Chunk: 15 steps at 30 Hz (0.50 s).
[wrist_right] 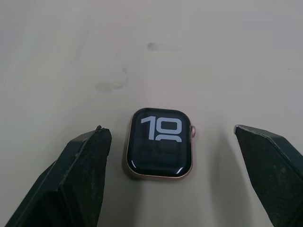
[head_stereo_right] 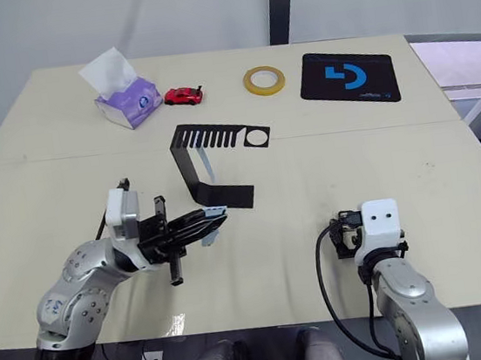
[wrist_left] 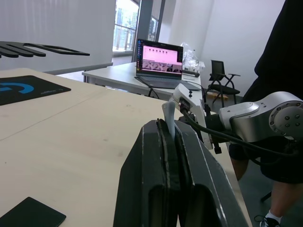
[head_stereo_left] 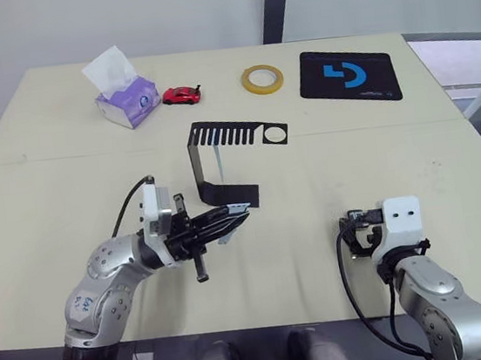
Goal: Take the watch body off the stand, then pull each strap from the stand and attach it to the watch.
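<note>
We saw the small rounded-square watch body point(wrist_right: 158, 144) with its dark screen lying flat on the pale table point(head_stereo_left: 354, 175), centred between our right gripper's point(wrist_right: 182, 175) spread black fingers. Our left gripper point(head_stereo_right: 204, 222), beside the black bent-metal stand point(head_stereo_left: 220, 156), was clamped on a pale grey-blue strap point(wrist_left: 168, 118).

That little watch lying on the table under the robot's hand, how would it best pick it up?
Probably from straight above, closing on the two long side edges. The watch body lies flat, screen up, on the table, so only its thin rim offers grip. The right gripper hangs open over it, one finger on each side. The crown sits on one side edge, so the pads should land clear of it.
</note>
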Tool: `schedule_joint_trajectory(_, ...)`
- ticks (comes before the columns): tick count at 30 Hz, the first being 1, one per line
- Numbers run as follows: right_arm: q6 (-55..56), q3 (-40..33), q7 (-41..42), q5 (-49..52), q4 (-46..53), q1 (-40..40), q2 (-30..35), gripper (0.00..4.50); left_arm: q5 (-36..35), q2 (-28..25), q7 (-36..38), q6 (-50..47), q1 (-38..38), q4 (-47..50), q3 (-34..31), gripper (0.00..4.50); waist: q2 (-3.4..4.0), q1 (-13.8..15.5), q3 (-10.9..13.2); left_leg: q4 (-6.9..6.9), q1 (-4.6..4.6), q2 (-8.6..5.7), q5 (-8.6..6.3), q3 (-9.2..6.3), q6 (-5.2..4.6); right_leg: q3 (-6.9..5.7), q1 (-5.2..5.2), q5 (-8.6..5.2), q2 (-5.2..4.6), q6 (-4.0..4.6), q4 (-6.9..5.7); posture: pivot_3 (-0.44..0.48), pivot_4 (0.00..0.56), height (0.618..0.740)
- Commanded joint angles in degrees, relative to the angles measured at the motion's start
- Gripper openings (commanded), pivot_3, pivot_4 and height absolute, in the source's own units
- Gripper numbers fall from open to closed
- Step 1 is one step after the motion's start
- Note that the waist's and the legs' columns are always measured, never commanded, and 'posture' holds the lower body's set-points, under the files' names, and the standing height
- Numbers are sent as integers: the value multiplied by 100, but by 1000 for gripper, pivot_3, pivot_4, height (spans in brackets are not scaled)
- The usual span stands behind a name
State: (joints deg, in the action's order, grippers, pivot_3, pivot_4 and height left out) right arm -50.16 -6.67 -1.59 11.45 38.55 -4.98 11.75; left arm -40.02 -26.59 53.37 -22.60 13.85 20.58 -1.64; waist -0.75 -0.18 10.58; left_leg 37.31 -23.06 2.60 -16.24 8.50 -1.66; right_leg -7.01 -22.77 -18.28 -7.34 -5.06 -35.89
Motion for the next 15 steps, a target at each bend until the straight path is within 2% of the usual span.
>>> schedule_joint_trajectory(1, -75, -32, -63, -46, 215, 26, -89, 4416, -31, -22, -17, 69, -30, 274, -27, 0, 0, -2, 0, -1, 0, 0, 1, 0, 1, 0, -1, 0, 1, 0, 0, 0, 150, 740)
schedule_joint_trajectory(15, 362, 223, 76, -104, -143, -154, -326, 4416, -11, -22, -117, 58, -25, 303, 3, 0, 0, -12, -1, -2, 1, 3, 2, 0, 3, 1, -1, 0, 7, 0, 0, 0, 150, 740)
